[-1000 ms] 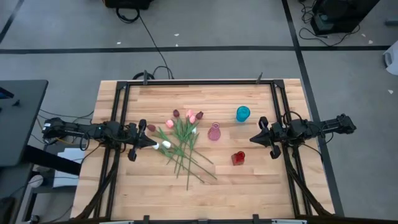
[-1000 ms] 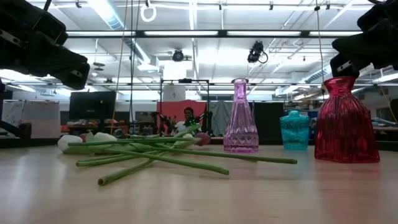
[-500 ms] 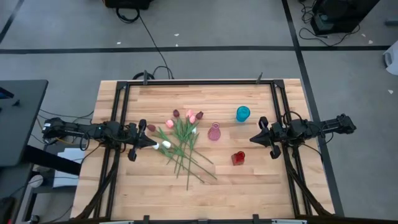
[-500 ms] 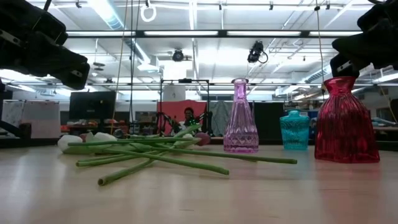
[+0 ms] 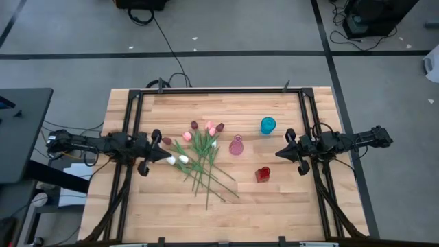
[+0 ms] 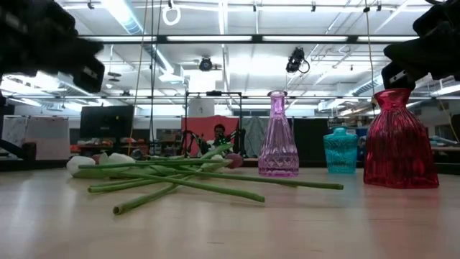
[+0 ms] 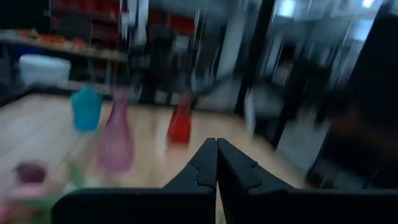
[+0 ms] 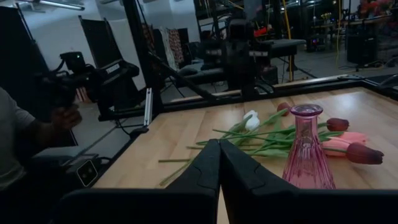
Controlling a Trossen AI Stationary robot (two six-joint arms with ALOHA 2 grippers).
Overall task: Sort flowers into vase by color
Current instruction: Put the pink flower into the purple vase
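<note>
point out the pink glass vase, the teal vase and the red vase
pink glass vase (image 5: 236,146), high view, its body
squat teal glass vase (image 5: 267,125), high view, its rim
ribbed red glass vase (image 6: 399,151), low view, its belly

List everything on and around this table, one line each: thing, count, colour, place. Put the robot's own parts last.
Artificial tulips: about nine, white, pink and dark maroon heads on green stems, lying in a loose pile left of the table's centre.
Tall pink glass vase: one, pink, standing upright near the centre, just right of the pile.
Short blue glass vase: one, teal blue, toward the far right of the table.
Ribbed red glass vase: one, red, nearer than the pink vase, right of centre.
Wooden table: one, light wood with a black frame.
Person's hand: one, beyond the table in the right wrist view.
Left gripper: one, dark, shut, holding nothing, beside the white heads.
Right gripper: one, dark, shut, holding nothing, right of the vases.
</note>
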